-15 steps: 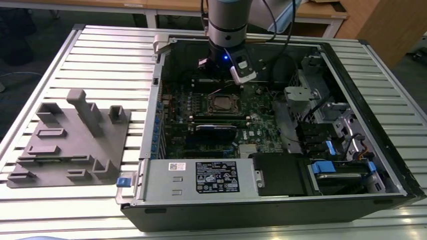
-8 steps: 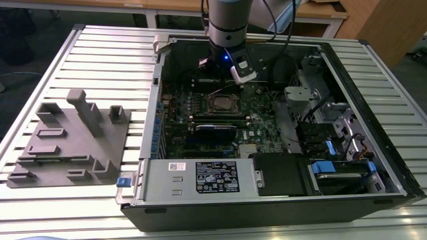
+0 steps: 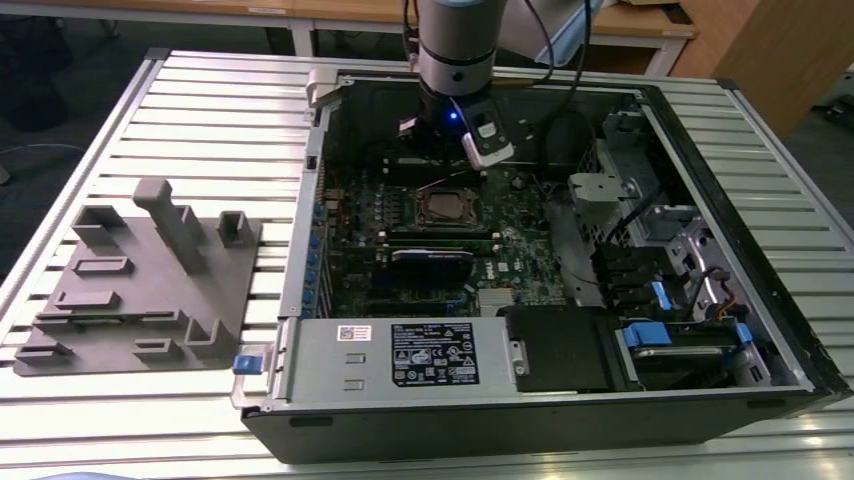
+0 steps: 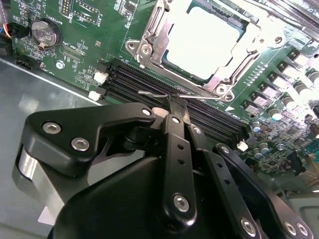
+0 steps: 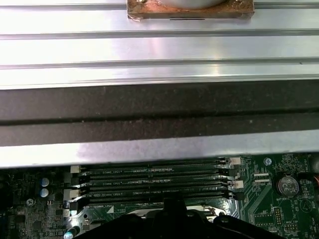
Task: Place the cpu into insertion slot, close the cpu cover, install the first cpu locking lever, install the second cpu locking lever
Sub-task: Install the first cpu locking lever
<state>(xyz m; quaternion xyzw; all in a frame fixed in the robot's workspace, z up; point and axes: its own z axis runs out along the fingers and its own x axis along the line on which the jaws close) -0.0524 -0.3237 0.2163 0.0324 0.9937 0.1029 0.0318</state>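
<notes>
The jaws are seen pressed together, tips just at a thin wire lever (image 4: 154,93) lying crosswise to them; the chip (image 4: 202,42), framed by its metal cover (image 4: 149,31), lies just beyond.

Second wrist view: RAM slots (image 4: 127,82) between gripper (image 4: 173,103) and cover (image 4: 149,27); lever (image 4: 149,93) across gripper tip; cpu (image 4: 202,42) inside cover frame, beyond RAM slots; battery (image 4: 45,34) on board (image 4: 99,30), well off to gripper's side. Exterior view: gripper inside case (image 3: 534,430), over board; slot (image 3: 445,207) just ahead of gripper, power supply (image 3: 400,355) farther same way. Fixture (image 3: 134,270) on surface (image 3: 214,110), outside case, well apart from gripper, exterior view's left.
</notes>
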